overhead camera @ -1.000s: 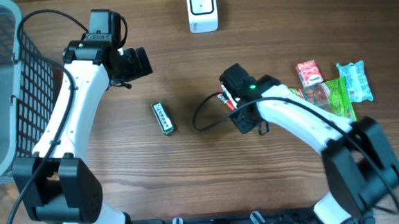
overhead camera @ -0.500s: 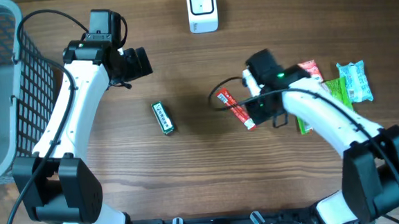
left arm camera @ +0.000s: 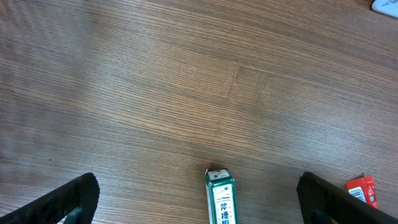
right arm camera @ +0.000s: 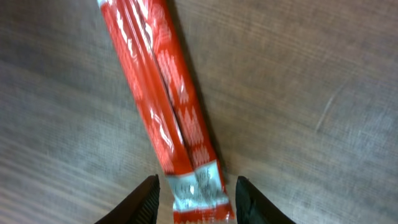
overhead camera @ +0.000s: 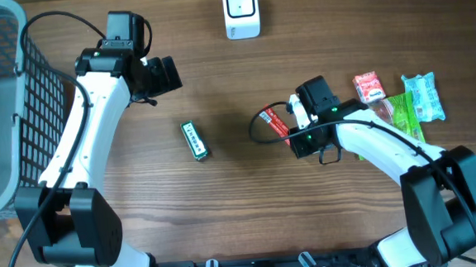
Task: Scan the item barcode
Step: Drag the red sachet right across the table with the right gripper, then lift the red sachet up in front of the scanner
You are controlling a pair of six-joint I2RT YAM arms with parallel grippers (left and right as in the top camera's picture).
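My L gripper (left arm camera: 198,198) hangs wide open & my R gripper (right arm camera: 196,199) sits round the red pack (right arm camera: 155,93) end, can't tell if it's pinching.

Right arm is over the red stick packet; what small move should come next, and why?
Probably close the right pincer on the red stick packet: in the wrist view its fingers straddle the packet's end with slim gaps either side, and the packet is not yet lifted toward the white scanner.
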